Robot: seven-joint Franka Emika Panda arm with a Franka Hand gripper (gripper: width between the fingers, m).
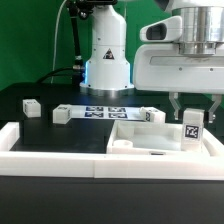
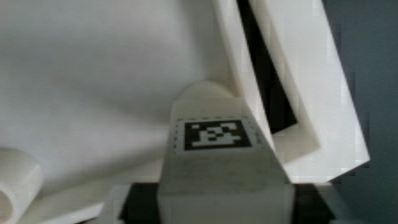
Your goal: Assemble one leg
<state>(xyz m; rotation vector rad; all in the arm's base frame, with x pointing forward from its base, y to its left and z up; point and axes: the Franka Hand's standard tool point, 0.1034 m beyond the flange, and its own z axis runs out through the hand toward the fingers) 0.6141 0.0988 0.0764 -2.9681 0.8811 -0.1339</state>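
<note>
The leg is a small white upright block with a black-and-white tag. My gripper is shut on it and holds it upright over the right part of the large white square panel with a raised rim. In the wrist view the leg fills the middle, with its tag facing the camera. My black fingers press on both its sides. The panel surface lies below it and the panel's rim runs beside it. Whether the leg touches the panel cannot be told.
Two more small white blocks lie on the black table at the exterior view's left, and another lies behind the panel. The marker board lies in front of the arm's base. A white frame wall runs along the front.
</note>
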